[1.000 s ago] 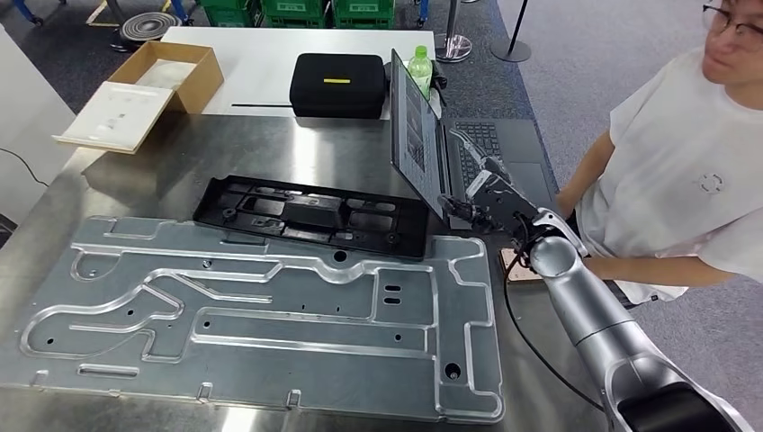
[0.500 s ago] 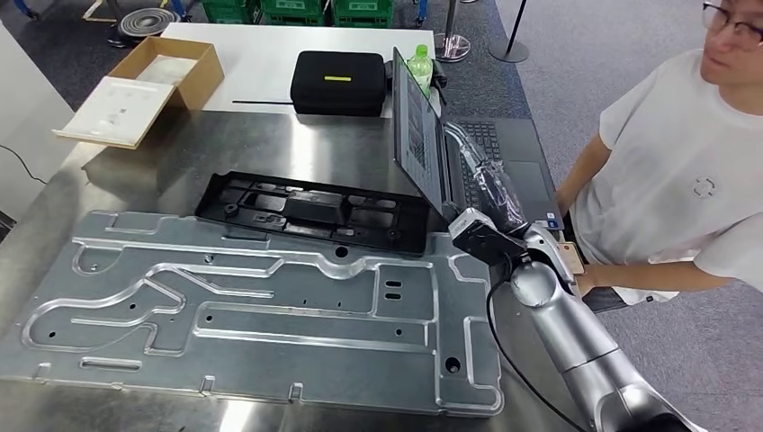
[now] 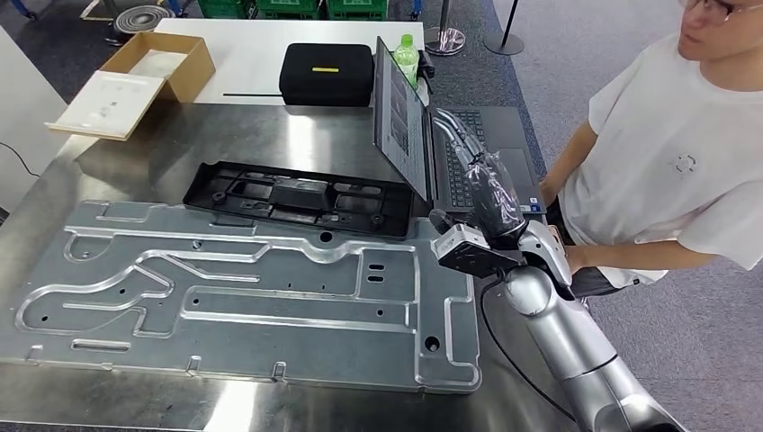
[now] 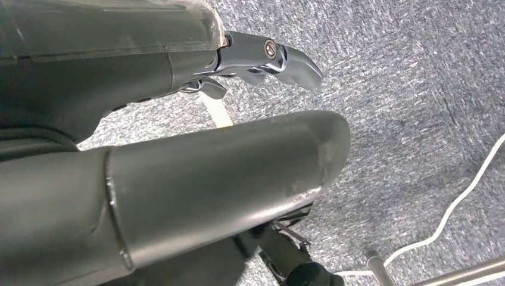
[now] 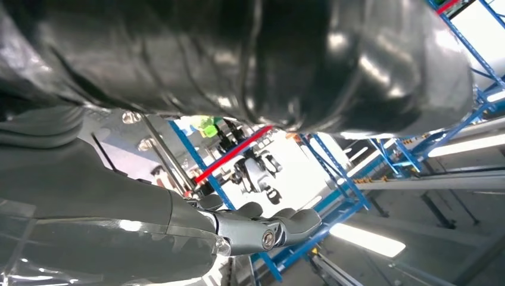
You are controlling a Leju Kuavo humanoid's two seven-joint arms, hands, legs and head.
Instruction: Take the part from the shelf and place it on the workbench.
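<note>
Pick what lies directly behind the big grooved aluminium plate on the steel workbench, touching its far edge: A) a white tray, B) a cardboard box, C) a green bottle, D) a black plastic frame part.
D: the black plastic frame part lies along the aluminium plate's far edge.

We see a steel workbench [image 3: 270,135] with a brushed, reflective top; a large machined aluminium plate [image 3: 243,301] lies flat across its near part; a black plastic part [image 3: 297,200] lies just beyond the plate's far edge, touching or slightly overlapping it; an open laptop [image 3: 450,148] sits at the bench's right side, beside the part's right end; behind the bench a white table [image 3: 261,58] carries a black case [image 3: 326,74], an open cardboard box [image 3: 157,65] and a green bottle [image 3: 407,54].
</note>
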